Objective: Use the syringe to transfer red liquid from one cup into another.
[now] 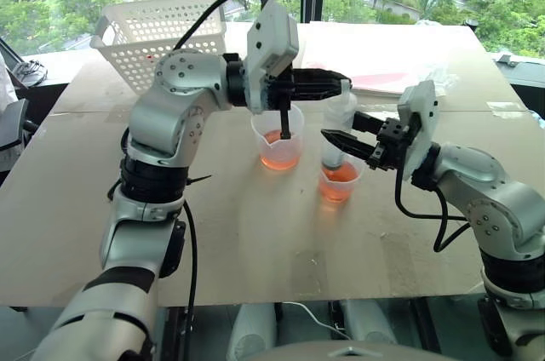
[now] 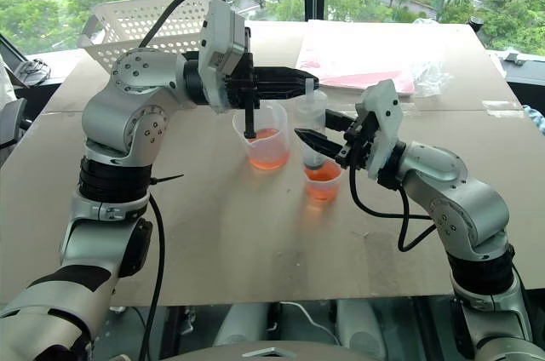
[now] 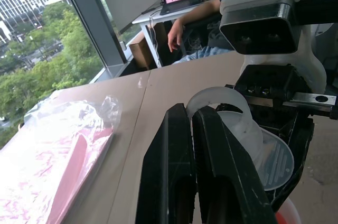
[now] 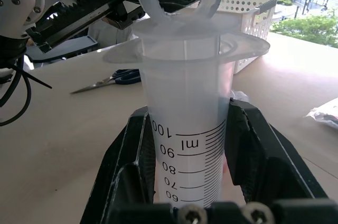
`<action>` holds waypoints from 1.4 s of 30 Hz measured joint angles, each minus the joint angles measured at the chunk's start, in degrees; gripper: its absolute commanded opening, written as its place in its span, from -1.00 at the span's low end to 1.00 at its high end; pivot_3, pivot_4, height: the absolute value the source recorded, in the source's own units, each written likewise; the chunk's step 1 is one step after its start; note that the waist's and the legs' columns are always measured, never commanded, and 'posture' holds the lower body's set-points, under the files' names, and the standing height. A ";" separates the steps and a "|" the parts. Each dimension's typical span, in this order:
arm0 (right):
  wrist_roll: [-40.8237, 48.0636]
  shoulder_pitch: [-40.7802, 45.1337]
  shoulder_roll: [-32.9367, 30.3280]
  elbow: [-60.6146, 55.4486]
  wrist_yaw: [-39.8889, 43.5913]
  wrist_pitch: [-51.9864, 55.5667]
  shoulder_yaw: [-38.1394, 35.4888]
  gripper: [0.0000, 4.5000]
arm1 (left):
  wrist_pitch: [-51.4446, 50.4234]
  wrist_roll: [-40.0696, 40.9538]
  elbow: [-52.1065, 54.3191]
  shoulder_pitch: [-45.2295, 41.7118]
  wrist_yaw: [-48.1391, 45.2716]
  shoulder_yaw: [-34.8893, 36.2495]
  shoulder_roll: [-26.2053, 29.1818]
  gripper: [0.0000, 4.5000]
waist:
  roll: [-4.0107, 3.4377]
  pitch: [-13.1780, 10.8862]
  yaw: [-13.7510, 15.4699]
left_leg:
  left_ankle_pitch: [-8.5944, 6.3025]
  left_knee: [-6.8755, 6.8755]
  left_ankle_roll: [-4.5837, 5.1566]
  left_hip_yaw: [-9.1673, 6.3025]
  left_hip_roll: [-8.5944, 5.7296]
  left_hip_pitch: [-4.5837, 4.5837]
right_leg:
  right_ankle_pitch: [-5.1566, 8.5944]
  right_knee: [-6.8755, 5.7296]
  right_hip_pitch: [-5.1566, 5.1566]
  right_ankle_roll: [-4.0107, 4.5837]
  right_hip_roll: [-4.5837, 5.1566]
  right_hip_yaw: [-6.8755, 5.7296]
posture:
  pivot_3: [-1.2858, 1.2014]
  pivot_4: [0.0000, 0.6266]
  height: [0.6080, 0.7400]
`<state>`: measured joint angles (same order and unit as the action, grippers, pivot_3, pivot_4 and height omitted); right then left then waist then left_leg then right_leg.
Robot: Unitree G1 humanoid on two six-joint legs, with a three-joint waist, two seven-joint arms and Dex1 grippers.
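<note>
Two grippers are engaged on the syringe [image 1: 339, 127], which is held upright, long axis vertical, tip pointed down into the smaller cup [image 1: 338, 182] of red liquid [image 1: 339, 175]. Right gripper [image 1: 338, 140] is clamped around the barrel. Left gripper [image 1: 334, 84] is reached in level from the left, fingers [image 3: 211, 171] pressed together at the plunger ring on top. Spouted beaker [image 1: 278, 141] is stood just left, also part-filled, on the table [image 1: 255, 233].
</note>
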<state>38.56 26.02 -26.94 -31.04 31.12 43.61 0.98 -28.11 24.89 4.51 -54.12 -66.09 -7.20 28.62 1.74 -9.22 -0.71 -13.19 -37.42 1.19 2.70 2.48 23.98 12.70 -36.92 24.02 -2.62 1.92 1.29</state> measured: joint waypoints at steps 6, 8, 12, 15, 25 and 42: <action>1.03 0.01 -0.79 -1.97 -0.97 -0.04 -1.72 -0.38 | -8.37 7.04 0.57 0.18 1.78 4.35 -2.60 -0.62 | 0.00 0.00 -0.03 | 0.00 0.00 0.00 -0.04 0.00 0.01 | 0.00 0.00 0.00 -0.01 0.00 -0.01 | 0.03 -0.52 1.00; 1.57 0.76 -0.73 -2.28 -1.66 -0.21 -3.27 -0.38 | -12.96 10.99 0.80 -0.20 3.11 6.43 -3.13 -0.10 | 0.01 0.00 -0.05 | 0.00 -0.01 0.00 -0.06 0.00 0.00 | 0.00 0.00 -0.02 -0.02 0.00 -0.03 | 0.03 -0.52 1.00; 2.58 0.90 -0.58 -2.11 -3.97 -0.80 -7.38 -0.38 | -19.83 16.20 3.62 2.35 3.75 8.81 1.58 0.55 | -0.01 0.01 -0.54 | 0.00 0.04 0.00 -0.08 0.02 -0.12 | 0.00 -0.06 -0.02 -0.01 -0.01 0.10 | 0.03 -0.52 1.00; 3.07 1.12 -0.72 -2.06 -4.36 -0.86 -8.27 -0.38 | -21.18 17.11 5.15 6.25 3.36 9.52 5.65 0.78 | -0.02 0.00 -0.49 | 0.00 0.05 0.00 -0.05 0.05 -0.12 | 0.00 -0.08 -0.02 0.00 -0.02 0.04 | 0.03 -0.52 1.00; 5.05 3.25 -0.78 -1.83 -5.31 -0.20 -8.13 -0.38 | -17.26 13.55 7.09 9.19 7.40 5.42 2.97 0.78 | 0.00 0.00 0.58 | 0.00 -0.07 0.01 -0.02 -0.05 -0.09 | 0.00 0.03 -0.19 0.00 0.07 -0.03 | 0.03 -0.52 1.00; 7.73 1.47 -2.02 -4.45 -6.15 -0.12 -8.17 -0.38 | -4.21 3.75 0.45 6.66 5.86 -2.40 -2.81 0.78 | 0.00 0.00 0.04 | 0.00 -0.01 0.01 -0.06 -0.04 -0.10 | 0.00 0.03 -0.18 0.00 0.04 -0.04 | 0.03 -0.52 1.00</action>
<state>46.29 27.50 -28.95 -35.48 24.97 43.49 -7.18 -32.31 28.63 4.96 -47.46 -60.23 -9.59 25.81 1.74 -9.23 -0.67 -13.19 -37.43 1.20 2.64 2.44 23.87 12.70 -36.90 23.84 -2.62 1.96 1.25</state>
